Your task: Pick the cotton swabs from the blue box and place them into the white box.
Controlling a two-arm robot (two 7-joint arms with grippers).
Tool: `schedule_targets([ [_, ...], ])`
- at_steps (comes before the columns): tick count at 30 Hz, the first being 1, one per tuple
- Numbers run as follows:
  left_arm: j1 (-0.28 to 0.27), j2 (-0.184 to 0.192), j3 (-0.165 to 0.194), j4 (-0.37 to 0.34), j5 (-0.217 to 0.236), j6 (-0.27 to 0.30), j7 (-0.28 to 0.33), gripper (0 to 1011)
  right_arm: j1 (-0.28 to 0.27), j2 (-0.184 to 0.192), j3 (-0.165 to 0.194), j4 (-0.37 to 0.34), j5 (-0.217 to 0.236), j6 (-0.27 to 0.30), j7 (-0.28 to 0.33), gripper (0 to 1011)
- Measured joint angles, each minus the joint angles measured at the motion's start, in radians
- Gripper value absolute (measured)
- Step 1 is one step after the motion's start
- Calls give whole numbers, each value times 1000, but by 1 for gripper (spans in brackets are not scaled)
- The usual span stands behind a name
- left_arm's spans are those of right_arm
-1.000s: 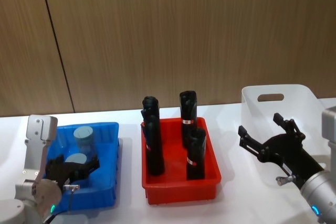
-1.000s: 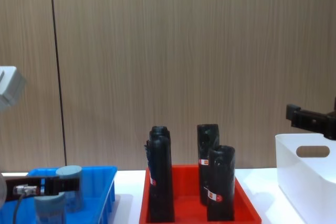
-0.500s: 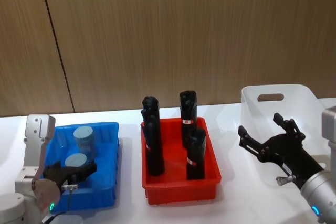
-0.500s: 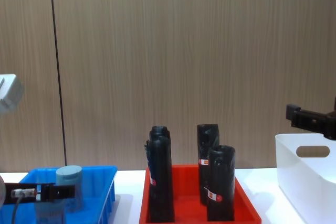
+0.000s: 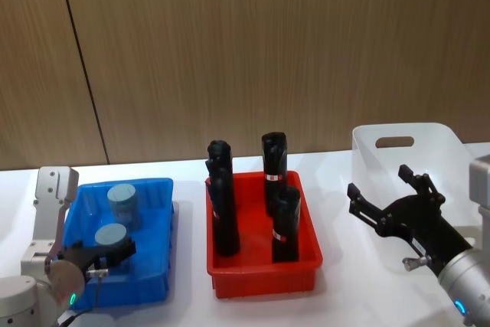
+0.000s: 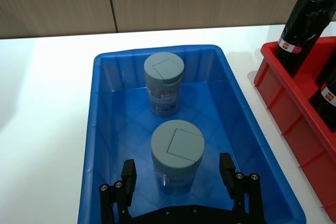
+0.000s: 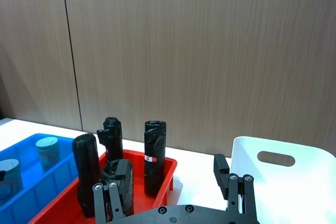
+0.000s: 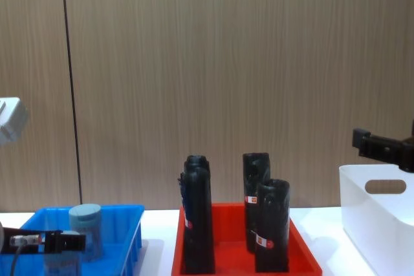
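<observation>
White table (image 6: 47,77), cotton swabs (image 6: 176,153), blue box (image 6: 105,129), illegible labels (image 6: 164,97)

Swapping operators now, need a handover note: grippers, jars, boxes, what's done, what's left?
Left gripper: open, low at the near end of the blue box, fingers either side of the near jar, not touching it.
Right gripper: open, hovering in front of the white box.
Far jar: upright in the blue box.
Done: nothing moved.
Left: both jars.
</observation>
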State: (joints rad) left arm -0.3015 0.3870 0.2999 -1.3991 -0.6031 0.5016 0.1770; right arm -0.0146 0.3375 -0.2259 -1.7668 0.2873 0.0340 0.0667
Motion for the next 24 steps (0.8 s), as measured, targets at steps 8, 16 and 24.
schedule_targets([
  [8, -22, -7, -2, 36, 26, 8, -19, 1004, 0, 0, 0, 0, 0, 0, 0, 1001],
  [16, -49, -16, -1, 84, 65, 0, -67, 1004, 0, 0, 0, 0, 0, 0, 0, 1002],
  [24, -81, -27, 4, 144, 107, -29, -133, 1004, 0, 0, 0, 0, 0, 0, 0, 1002],
])
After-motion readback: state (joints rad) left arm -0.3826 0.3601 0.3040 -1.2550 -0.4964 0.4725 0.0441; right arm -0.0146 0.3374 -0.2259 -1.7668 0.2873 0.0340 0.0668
